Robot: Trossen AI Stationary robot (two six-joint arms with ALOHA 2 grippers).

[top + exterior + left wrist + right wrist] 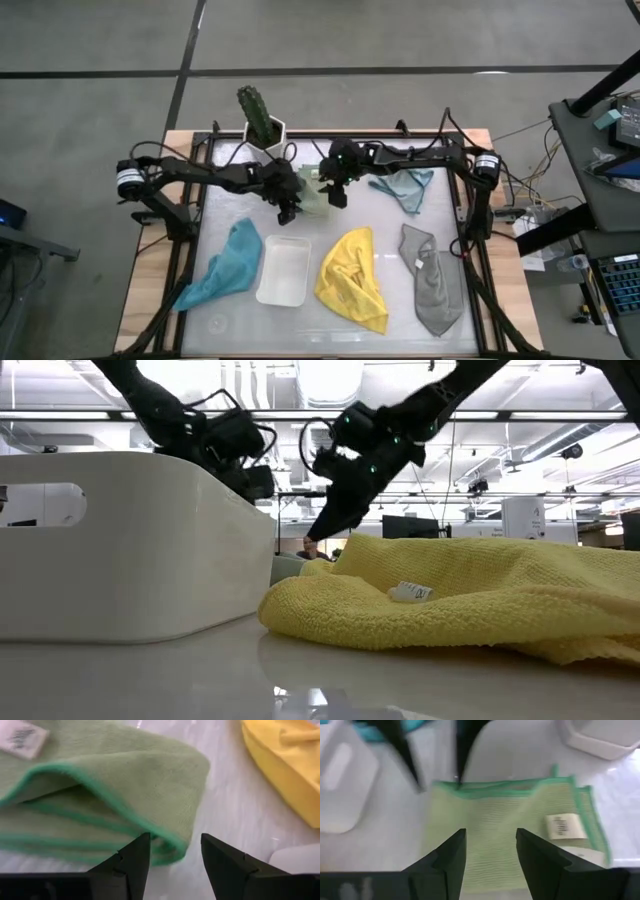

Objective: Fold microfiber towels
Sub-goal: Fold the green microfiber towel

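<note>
High view: white surface (330,322) with wood edges at left and right, set on a grey floor (90,60) crossed by dark lines. Pale green towel (312,196) sits upper centre of the frame, folded over with a green hem and a white label showing in both wrist views. Left end effector (288,203) is at the towel's left edge, fingers parted, nothing between them; left wrist view puts the folded hem right in front of the fingertips (134,854). Right end effector (336,190) is over the towel's right side, fingers spread apart, nothing held; right wrist view looks down onto the flat green cloth.

Other towels: light blue towel (405,186) upper right of centre, yellow towel (352,278) lower centre, grey towel (430,280) lower right, teal towel (225,265) lower left, all crumpled and apart from each other. White tray (284,270) lies between teal and yellow. Potted cactus (262,120) stands at the top edge of the surface.

Low view: tray wall fills the left, yellow towel the right, and behind them an open office-like room with ceiling lights (330,375) and monitors. A dark desk (600,150) with gear is at the right of the high view.
</note>
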